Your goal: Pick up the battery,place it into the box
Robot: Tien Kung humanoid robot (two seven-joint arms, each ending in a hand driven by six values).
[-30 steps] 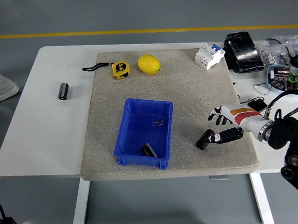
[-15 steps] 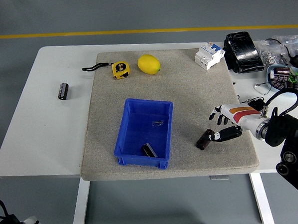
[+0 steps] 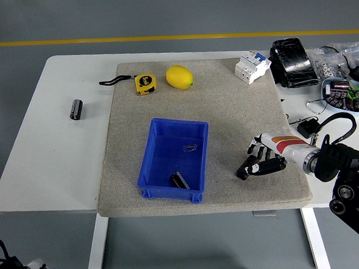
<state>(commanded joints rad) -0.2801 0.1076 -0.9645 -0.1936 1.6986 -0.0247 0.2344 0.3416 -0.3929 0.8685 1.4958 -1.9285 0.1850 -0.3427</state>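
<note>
Your right hand (image 3: 260, 161) sat low on the mat (image 3: 226, 108), fingers curling round the dark battery (image 3: 247, 167) near the mat's front right corner (whether they actually gripped it, I couldn't tell). Step in hand: the grasp. You next needed a firm close, a lift, then a carry left to the blue box (image 3: 146, 172).

No print seems legible anywhere.
</note>
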